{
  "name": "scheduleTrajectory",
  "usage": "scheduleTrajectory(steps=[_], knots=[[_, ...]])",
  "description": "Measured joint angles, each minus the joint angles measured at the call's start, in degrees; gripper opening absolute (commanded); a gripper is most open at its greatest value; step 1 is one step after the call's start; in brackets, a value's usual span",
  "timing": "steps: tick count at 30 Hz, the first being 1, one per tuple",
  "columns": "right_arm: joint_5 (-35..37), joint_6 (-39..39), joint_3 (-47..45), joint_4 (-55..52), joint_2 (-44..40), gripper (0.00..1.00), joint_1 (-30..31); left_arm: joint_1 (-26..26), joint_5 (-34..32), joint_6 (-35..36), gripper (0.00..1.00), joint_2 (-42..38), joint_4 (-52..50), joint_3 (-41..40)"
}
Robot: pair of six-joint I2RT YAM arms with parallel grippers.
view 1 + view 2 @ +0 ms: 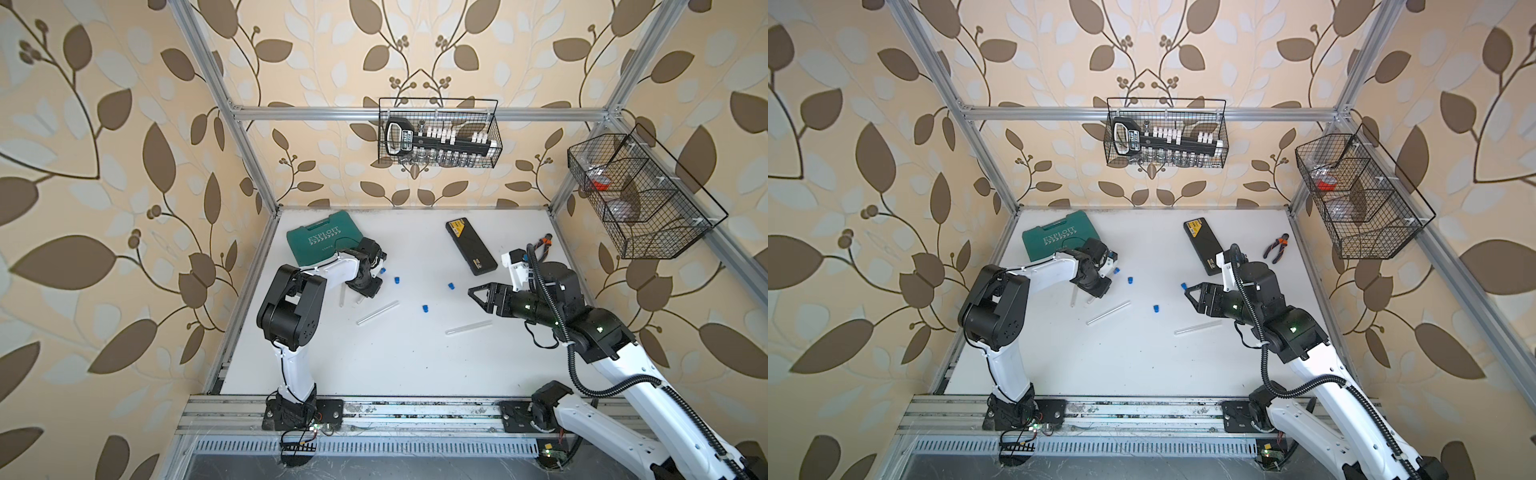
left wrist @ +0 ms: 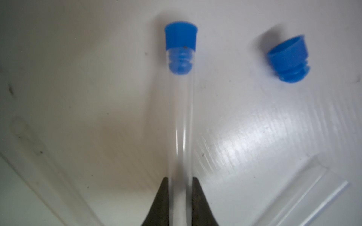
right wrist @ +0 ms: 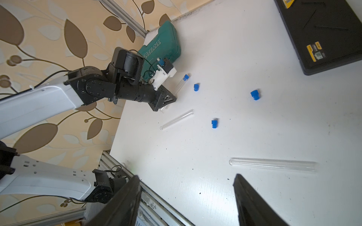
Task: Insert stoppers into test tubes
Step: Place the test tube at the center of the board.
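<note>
left gripper (image 2: 180, 181): clamped shut on tube 1 (image 2: 180, 117), around its middle; fingers (image 2: 162, 201) pressed to both sides. Low over the rear left of the table (image 1: 395, 365).

tube 1: clear, pointing away from left gripper toward the back wall, mouth plugged. Resting on the table or lifted off it: cannot tell.

stopper 1 (image 2: 180, 37): blue, seated in tube 1's mouth, ribbed end inside, cap outside.

right gripper (image 3: 187, 176): jaws wide apart, nothing between them. Held above the table on the right, tips aimed left toward the middle.

stopper 2 (image 2: 287, 58): loose, on its side, just right of tube 1's plugged end.

tube 2 (image 1: 342, 296): unplugged, just left of left gripper.

tube 3 (image 1: 378, 312): unplugged, lying flat, near left gripper on its front right.

stopper 3 (image 1: 425, 308): loose, mid-table, between tube 3 and tube 4 (image 1: 468, 327).

tube 4: unplugged, lying flat, in front of right gripper.

stopper 4 (image 1: 451, 286): loose, near right gripper's tips.

green case (image 1: 320, 241): closed, rear left, behind left gripper.

black case (image 1: 471, 247): closed, rear right.

pliers (image 1: 1276, 247): on the table, right of black case.

back basket (image 1: 440, 133): wire, hung on the rear frame bar.

side basket (image 1: 640, 195): wire, hung on the right frame.
</note>
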Motion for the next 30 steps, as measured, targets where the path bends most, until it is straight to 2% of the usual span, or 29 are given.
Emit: scheduleTrajectory(steps=[8,21,26,30], knots=[[-0.04,0.0,-0.17,-0.02,-0.02,0.73,0.0,0.0,-0.98,0.11,0.27,0.17,1.29,0.0],[-0.85,-0.02,-0.24,-0.02,-0.02,0.73,0.0,0.0,-2.12,0.28,0.33,-0.79,3.56,-1.31],[-1.25,0.0,-0.5,0.04,-0.02,0.73,0.0,0.0,-4.02,1.79,0.33,-6.64,3.89,-4.24],[-1.53,0.17,-1.22,0.15,0.13,0.73,0.0,0.0,-4.0,3.13,0.35,-16.94,5.97,-6.03]])
